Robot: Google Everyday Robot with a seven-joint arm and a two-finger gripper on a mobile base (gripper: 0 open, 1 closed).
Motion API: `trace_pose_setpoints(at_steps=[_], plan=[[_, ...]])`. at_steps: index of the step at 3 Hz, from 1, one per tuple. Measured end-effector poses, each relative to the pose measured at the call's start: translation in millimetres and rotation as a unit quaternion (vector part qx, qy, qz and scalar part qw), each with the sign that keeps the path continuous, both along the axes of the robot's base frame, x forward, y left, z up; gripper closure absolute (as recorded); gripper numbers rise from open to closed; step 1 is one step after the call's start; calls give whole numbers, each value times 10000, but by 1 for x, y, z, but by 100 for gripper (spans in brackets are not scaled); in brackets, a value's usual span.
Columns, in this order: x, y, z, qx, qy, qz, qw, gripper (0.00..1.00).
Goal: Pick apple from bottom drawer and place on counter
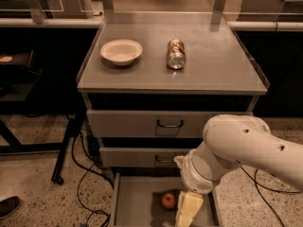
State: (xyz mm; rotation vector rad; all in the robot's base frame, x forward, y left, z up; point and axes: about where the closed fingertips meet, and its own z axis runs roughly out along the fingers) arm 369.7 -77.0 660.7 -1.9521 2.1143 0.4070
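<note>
Apple [167, 200] lies on the flat grey floor of the bottom drawer [135, 197], which stands pulled out from the cabinet. The fruit, red with a paler patch, sits a little toward three o'clock from the drawer's middle. The gripper [188, 211] hangs over the same drawer, just beside the apple at about four o'clock from it. Its cream-coloured end points down and runs out of view at the lower edge. Whether it is released or clenched I cannot tell from here, and I cannot say whether it touches the apple. The bulky white arm [246, 150] reaches in from three o'clock and covers the right part of the middle drawer [128, 157] front.

Above, the top drawer [123, 123] is closed, its dark loop handle centred. The counter [213, 65] carries two things. A shallow cream bowl [121, 51] sits toward nine o'clock, and a metal can [176, 54] lies on its side near the centre, well apart from the bowl. Black cables [80, 174] trail over the speckled floor at eight o'clock from the cabinet. A dark shoe [8, 206] shows at the far lower left.
</note>
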Motion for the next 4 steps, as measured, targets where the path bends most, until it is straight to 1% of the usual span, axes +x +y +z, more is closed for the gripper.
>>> trace_pose_setpoints(at_steps=[1, 2, 3, 4], plan=[[0, 0, 0, 0, 0, 0, 10000, 0], [7, 6, -20, 243, 68, -19, 9997, 0], [57, 3, -86, 726, 100, -223, 9971, 0], [57, 3, -86, 727, 99, -225, 9970, 0]])
